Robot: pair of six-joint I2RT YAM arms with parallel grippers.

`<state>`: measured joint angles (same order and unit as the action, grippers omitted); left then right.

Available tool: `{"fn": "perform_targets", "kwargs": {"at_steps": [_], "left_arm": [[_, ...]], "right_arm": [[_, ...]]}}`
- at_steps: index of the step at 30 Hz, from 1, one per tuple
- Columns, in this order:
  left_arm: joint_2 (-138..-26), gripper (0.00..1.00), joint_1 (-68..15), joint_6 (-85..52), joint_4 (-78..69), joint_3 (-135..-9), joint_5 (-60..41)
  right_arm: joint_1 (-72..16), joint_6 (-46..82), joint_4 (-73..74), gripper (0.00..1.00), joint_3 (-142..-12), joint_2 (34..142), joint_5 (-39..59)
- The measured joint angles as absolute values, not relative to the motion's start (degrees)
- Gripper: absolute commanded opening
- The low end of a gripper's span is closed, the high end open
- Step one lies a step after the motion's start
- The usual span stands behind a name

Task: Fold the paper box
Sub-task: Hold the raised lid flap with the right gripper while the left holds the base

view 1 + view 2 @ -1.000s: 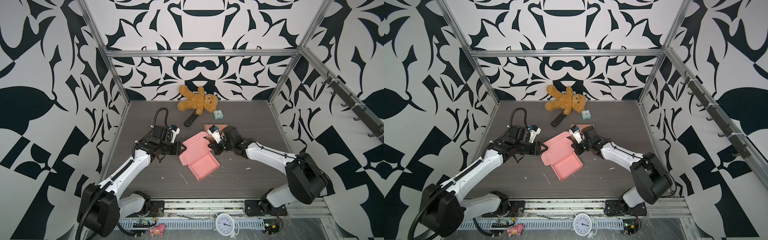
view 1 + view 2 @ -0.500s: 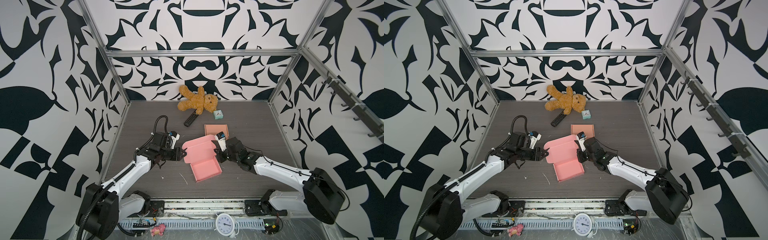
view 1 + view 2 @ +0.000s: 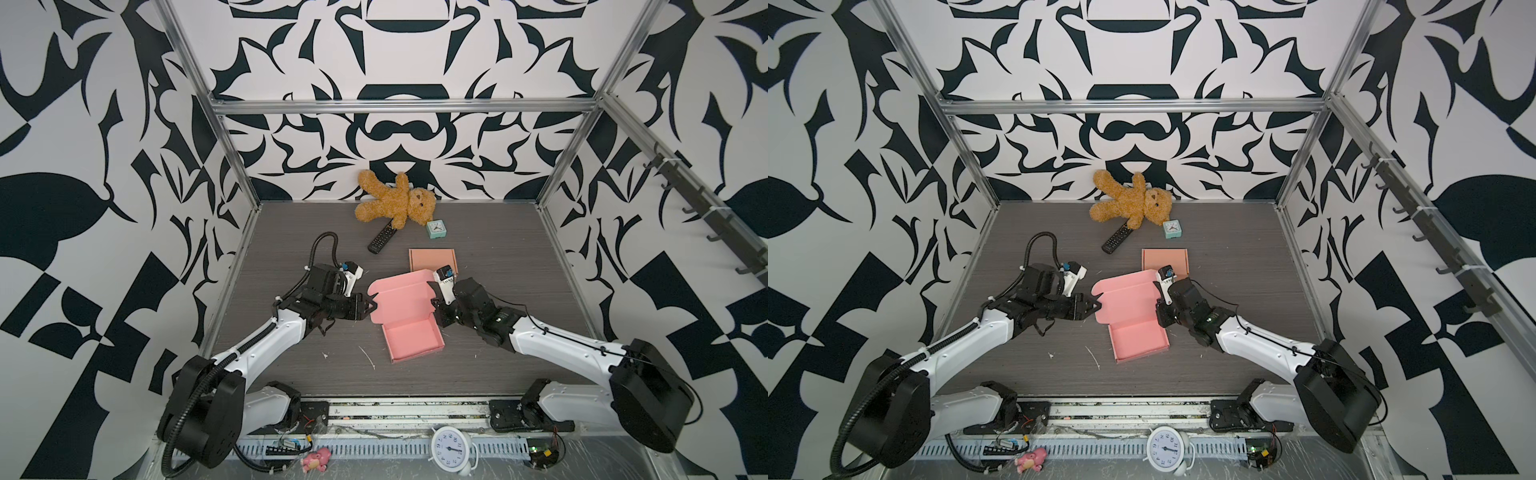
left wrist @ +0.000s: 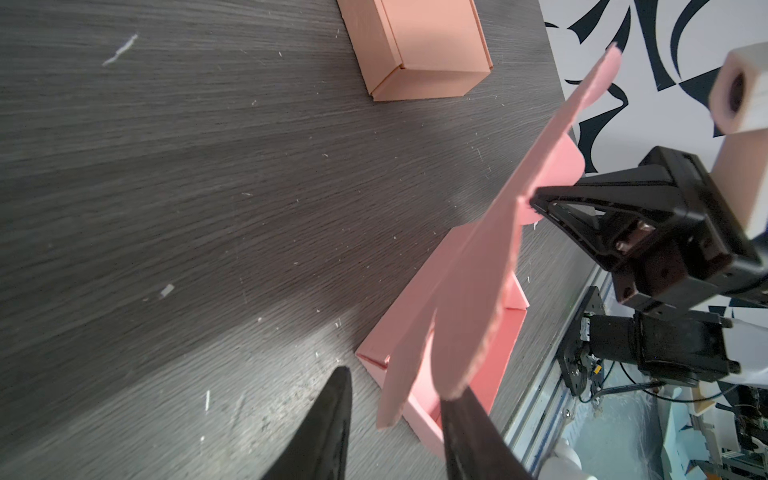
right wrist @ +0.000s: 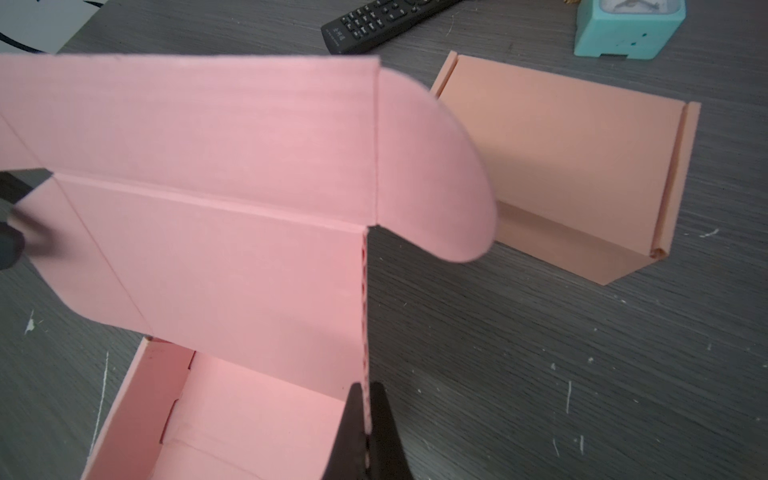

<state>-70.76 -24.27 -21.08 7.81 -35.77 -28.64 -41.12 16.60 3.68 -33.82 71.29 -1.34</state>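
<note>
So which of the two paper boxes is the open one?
The pink box: its lid stands raised and its tray is uncovered. The peach box farther back is folded shut.

L gripper (image 3: 374, 308) at pink box (image 3: 411, 338) lid; R gripper (image 3: 434, 309) prob. pinching it.

The paper box (image 3: 411, 340) sits mid-worktop (image 3: 282, 232), with its lid raised on the far side. The left end effector (image 3: 371, 309) is at the lid's left edge and the right end effector (image 3: 434, 307) at its right edge. Just behind lies a closed box (image 3: 432, 259). Farther back is a remote (image 3: 381, 237), with a small clock (image 3: 436, 228) to its right. Rearmost is a teddy bear (image 3: 395, 203).
</note>
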Motion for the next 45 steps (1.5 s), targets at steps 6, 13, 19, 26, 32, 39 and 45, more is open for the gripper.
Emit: {"fn": "perform_targets", "kwargs": {"at_steps": [6, 13, 19, 26, 32, 39, 45], "left_arm": [[-72.07, 0.2, -24.27, -21.37, 7.42, -35.77, -29.63], [-72.03, 0.12, -24.27, -21.3, 7.01, -35.77, -31.11], [-71.07, 0.09, -24.27, -20.95, 7.09, -35.77, -31.62], [-70.76, 0.07, -24.27, -20.38, 7.68, -35.77, -32.01], [-70.08, 0.06, -24.27, -19.77, 8.38, -35.77, -32.12], [-70.0, 0.05, -24.27, -19.44, 8.45, -35.77, -32.21], [-69.97, 0.04, -24.27, -19.38, 8.8, -35.77, -32.21]], "right_arm": [[-41.15, 16.6, 4.08, 0.02, -33.54, 71.13, -1.37], [-41.23, 16.36, 4.12, 0.04, -33.52, 70.94, -0.91], [-41.23, 15.68, 4.16, 0.12, -33.52, 70.43, 0.64], [-41.12, 14.63, 5.06, 0.17, -33.93, 71.5, 1.52], [-39.79, 14.66, 4.99, 0.17, -36.51, 74.85, 1.98], [-38.11, 14.68, 4.19, 0.18, -40.45, 77.23, 2.46], [-37.1, 14.9, 3.62, 0.11, -43.48, 79.75, 3.53]]}}
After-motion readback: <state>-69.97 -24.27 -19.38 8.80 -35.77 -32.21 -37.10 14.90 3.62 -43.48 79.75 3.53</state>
